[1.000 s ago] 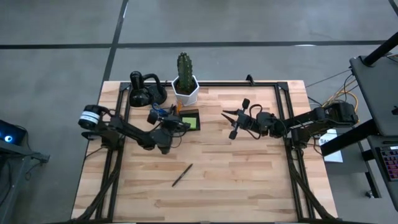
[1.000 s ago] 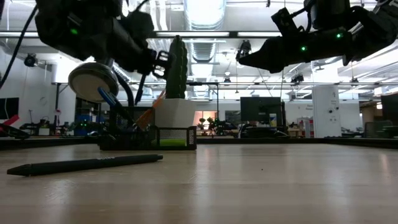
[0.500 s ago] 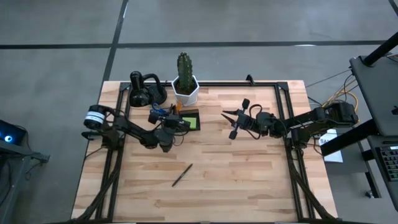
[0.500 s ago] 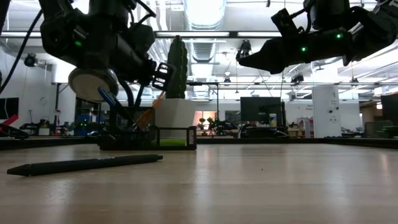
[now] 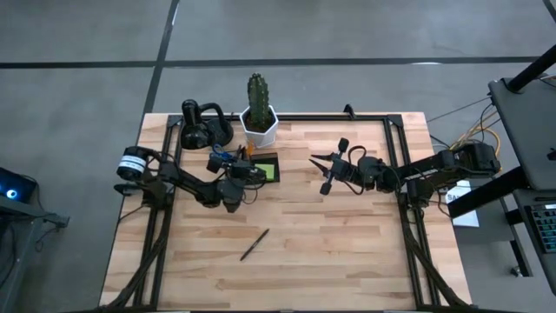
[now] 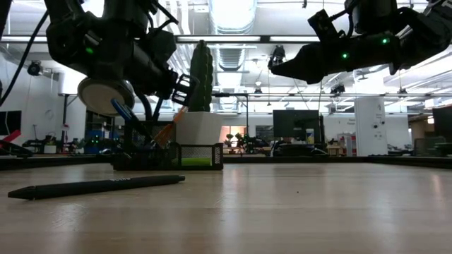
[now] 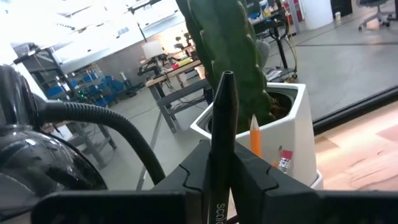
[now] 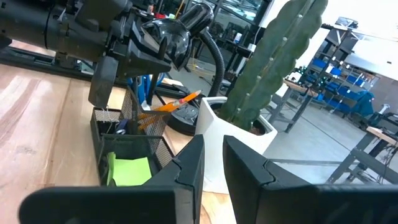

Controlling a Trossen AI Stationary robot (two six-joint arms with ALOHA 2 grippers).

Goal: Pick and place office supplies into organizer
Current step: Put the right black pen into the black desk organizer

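My left gripper (image 7: pixel 221 177) pinches a black pen (image 7: pixel 221 143) upright just over the organizer (image 5: pixel 263 166) beside the cactus pot (image 5: pixel 259 124), another pen (image 5: pixel 254 244) lies loose on the table (image 5: pixel 347 252), and my right gripper (image 5: pixel 328 165) hovers mid-table, fingers narrow and empty.

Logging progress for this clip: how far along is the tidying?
Done: the sticky-note pad and orange pencils sit in the organizer. In hand: the left hand grips a black pen upright beside it. Left: another pen lies on the table. The right hand hovers empty.
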